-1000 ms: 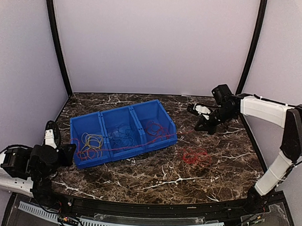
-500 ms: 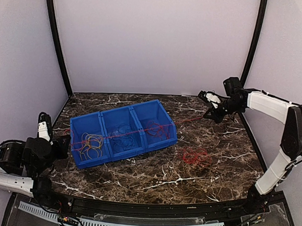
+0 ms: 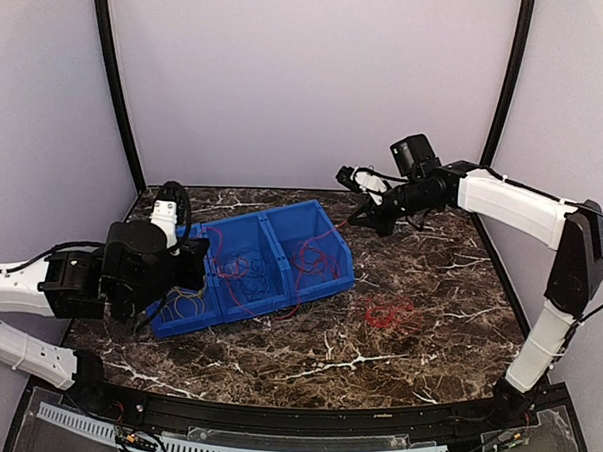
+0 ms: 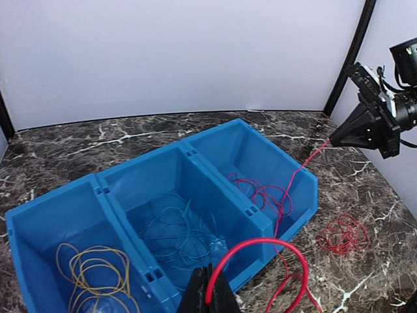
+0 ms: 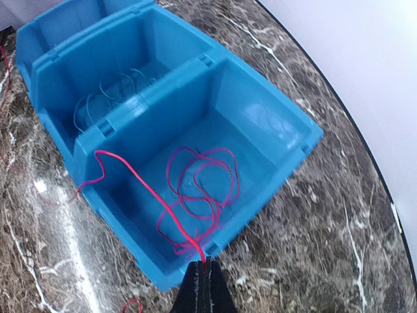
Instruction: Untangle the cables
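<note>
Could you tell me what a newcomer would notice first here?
The blue bin mid-table stands out, with yellow coils, blue coils and red coils in separate compartments. One red cable runs from the left pincer across it to the right pincer; a red bunch lies on the marble beside it.

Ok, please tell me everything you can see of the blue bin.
The blue bin looks like moulded plastic: one tray, split by two walls into three compartments. It stands upright on the marbled table, left of centre, at a slant. The left compartment holds a yellow cable, the middle a blue cable, the right a red cable, one strand crossing the front rim to the left gripper, shut on it. Whether it touches the bin cannot be told.
</note>
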Controlling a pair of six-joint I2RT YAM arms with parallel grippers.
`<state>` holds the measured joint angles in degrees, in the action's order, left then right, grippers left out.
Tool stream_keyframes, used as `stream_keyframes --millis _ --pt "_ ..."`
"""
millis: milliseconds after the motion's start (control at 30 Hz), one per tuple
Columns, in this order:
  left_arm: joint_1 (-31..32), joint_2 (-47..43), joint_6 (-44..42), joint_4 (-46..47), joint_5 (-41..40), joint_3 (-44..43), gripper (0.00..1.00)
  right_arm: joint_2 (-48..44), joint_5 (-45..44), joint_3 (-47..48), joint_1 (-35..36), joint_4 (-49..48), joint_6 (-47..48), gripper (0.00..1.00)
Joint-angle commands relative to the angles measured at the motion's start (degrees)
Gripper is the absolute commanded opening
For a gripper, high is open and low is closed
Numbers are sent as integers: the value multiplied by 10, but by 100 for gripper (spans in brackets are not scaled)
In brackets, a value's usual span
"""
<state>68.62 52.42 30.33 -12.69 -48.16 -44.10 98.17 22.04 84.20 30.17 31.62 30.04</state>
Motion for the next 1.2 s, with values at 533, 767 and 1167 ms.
stream_keyframes --millis 533,767,1167 --pt "-193 411 -126 237 335 -372 0 59 -95 78 40 -26 -63 39" --pt "-216 466 -106 270 363 -348 0 -71 -82 -78 -21 -31 -59 46" --pt "-232 551 -68 239 389 -337 1 -203 -40 -265 -98 -73 -47 49"
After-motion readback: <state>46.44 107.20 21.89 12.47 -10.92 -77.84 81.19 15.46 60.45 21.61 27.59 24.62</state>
